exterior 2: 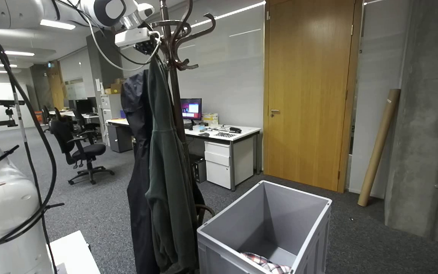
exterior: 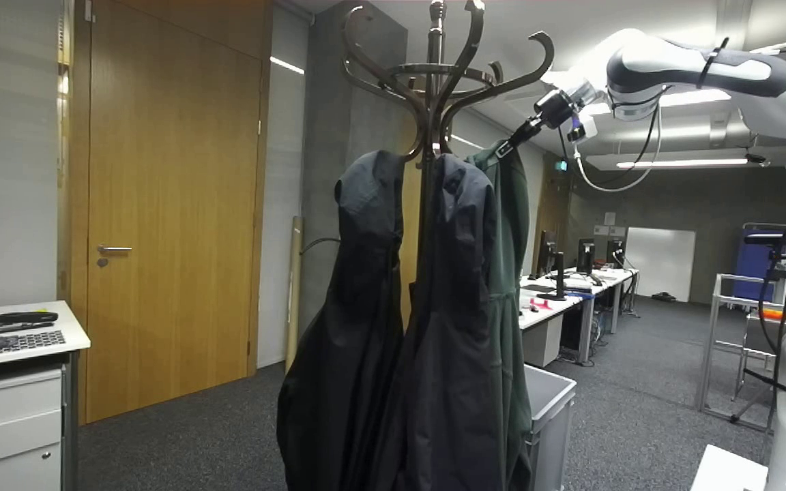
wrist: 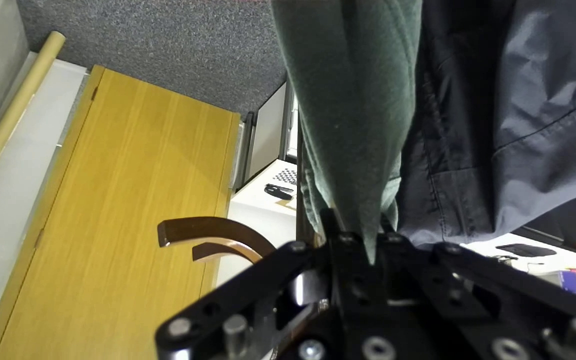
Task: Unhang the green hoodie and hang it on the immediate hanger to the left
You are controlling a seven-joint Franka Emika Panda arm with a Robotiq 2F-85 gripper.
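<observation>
Coat-stand of curved, glossy brown wood (exterior: 436,44) is seen just beside the black, two-fingered metal gripper (wrist: 358,224). Two long, dark fabric coats (exterior: 458,320) are hung lower than it. Beneath the gripper, the long, dark-green fabric hoodie (exterior 2: 167,163) is pinched by it at the top.

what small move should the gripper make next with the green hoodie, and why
Probably a slight lift without letting go: the gripper pinches the green hoodie near its top, and in an exterior view that pinch shows lower than an upper coat-rack hook. Whether the garment is unhooked I cannot tell; extra height should help either way.
</observation>
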